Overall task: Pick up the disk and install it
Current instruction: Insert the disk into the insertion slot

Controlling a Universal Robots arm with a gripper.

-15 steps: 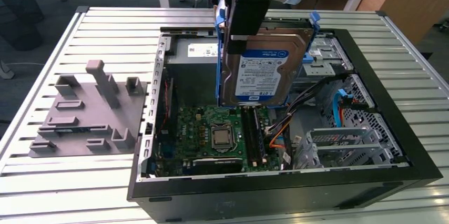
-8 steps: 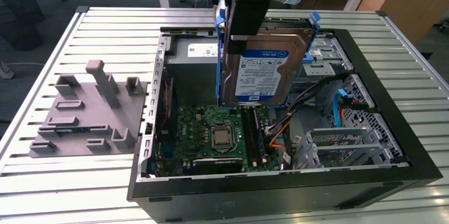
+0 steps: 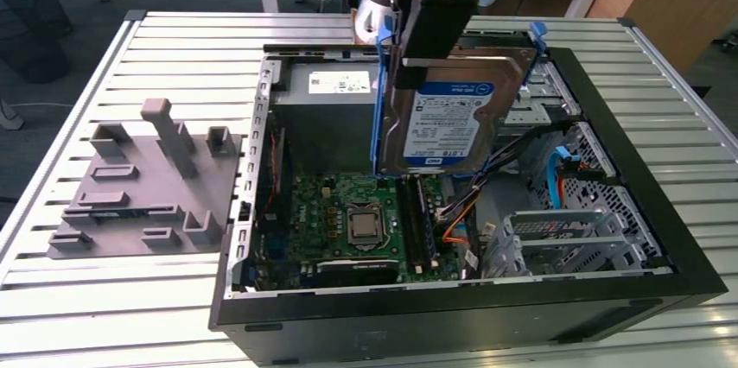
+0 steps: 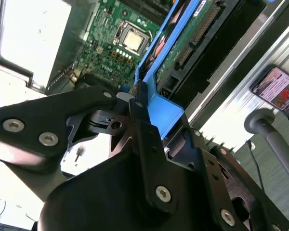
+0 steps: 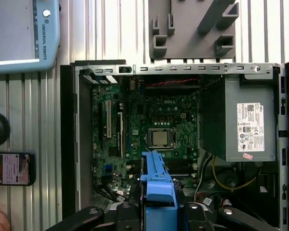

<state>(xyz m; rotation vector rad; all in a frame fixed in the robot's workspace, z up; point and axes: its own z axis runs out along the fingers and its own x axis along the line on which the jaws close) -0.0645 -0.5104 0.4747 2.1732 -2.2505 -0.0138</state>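
- One flat silver hard disk with a blue-and-white label and blue plastic rails (image 3: 452,117) hangs upright over the open black computer case (image 3: 461,316), between its grey metal box (image 3: 328,83) and a metal drive cage (image 3: 551,96).
- One black gripper (image 3: 421,61) pinches the disk by its top edge. By my reading it is picked up but not installed.
- Seating it, I judge, calls for squaring the rails to a cage slot.
- I also count one case mid-tabletop (image 3: 173,48), one grey slotted fixture (image 3: 138,195) by the tabletop's edge on the exterior view's left, and one phone (image 5: 12,168).
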